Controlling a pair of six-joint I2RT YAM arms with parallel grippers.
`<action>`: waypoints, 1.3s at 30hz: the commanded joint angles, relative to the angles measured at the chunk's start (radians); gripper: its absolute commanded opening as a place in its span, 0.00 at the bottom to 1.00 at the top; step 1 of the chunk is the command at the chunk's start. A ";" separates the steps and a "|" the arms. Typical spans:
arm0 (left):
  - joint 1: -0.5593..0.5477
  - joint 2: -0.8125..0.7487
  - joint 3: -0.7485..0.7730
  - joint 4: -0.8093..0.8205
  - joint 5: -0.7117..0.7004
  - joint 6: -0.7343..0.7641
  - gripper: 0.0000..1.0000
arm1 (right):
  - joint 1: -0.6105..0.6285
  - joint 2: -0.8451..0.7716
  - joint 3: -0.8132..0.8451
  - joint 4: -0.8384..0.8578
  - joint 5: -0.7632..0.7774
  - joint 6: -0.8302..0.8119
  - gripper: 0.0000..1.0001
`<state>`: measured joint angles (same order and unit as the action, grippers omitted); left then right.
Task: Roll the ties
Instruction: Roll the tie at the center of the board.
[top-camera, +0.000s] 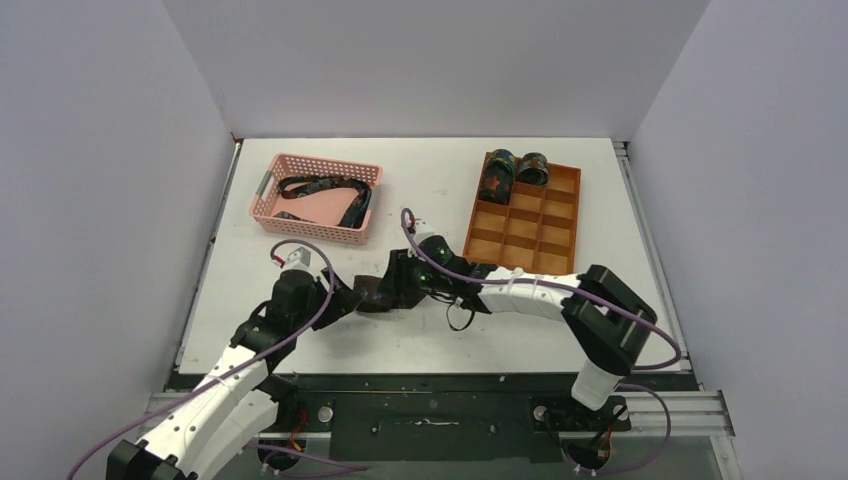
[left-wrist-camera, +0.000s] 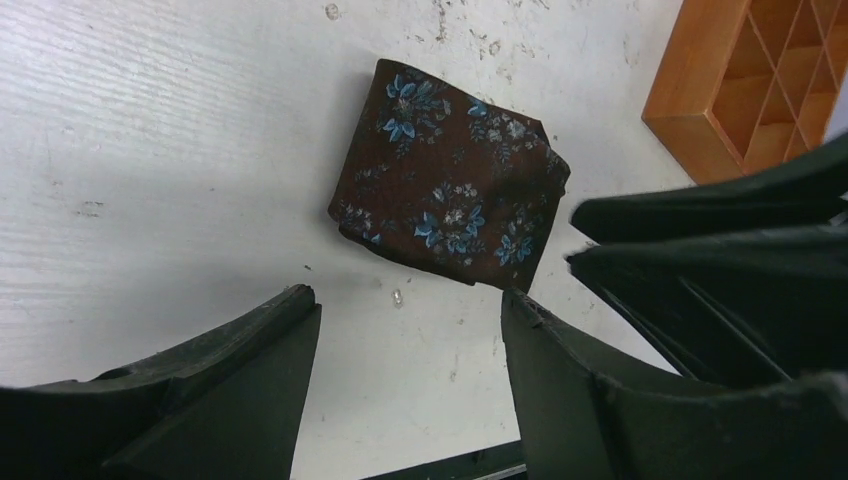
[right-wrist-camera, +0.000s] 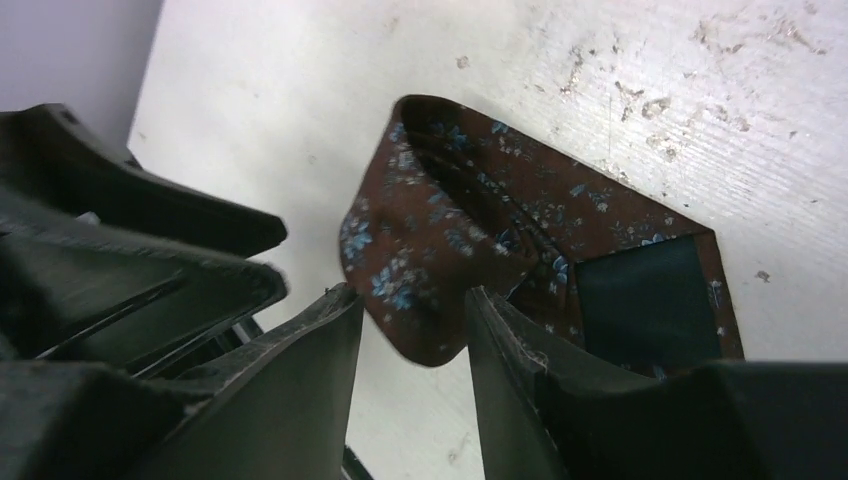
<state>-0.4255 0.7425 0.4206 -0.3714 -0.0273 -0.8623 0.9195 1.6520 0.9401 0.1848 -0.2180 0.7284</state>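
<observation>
Right wrist view: right claw (right-wrist-camera: 412, 296) open above the tie (right-wrist-camera: 455, 200), left claw (left-wrist-camera: 407, 298) gaping, empty, crowding close.

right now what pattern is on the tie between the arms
The tie is dark brown with small blue flowers, clearest in the left wrist view.

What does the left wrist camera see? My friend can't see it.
A folded brown tie with blue flowers lies on the white table beyond the open left gripper. The right gripper is beside it, near a wooden tray.
</observation>
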 joint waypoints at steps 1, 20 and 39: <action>0.012 -0.082 -0.064 0.141 0.064 -0.050 0.63 | -0.008 0.097 0.076 0.044 -0.049 -0.014 0.42; 0.014 -0.050 -0.210 0.313 0.148 -0.069 0.44 | -0.072 0.108 0.080 -0.005 -0.002 -0.024 0.45; 0.014 -0.205 -0.293 0.236 0.162 -0.106 0.18 | -0.124 0.416 0.429 -0.209 0.149 -0.152 0.38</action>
<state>-0.4168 0.5766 0.1276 -0.1371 0.1261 -0.9527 0.8314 2.0277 1.4128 -0.0048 -0.1181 0.5865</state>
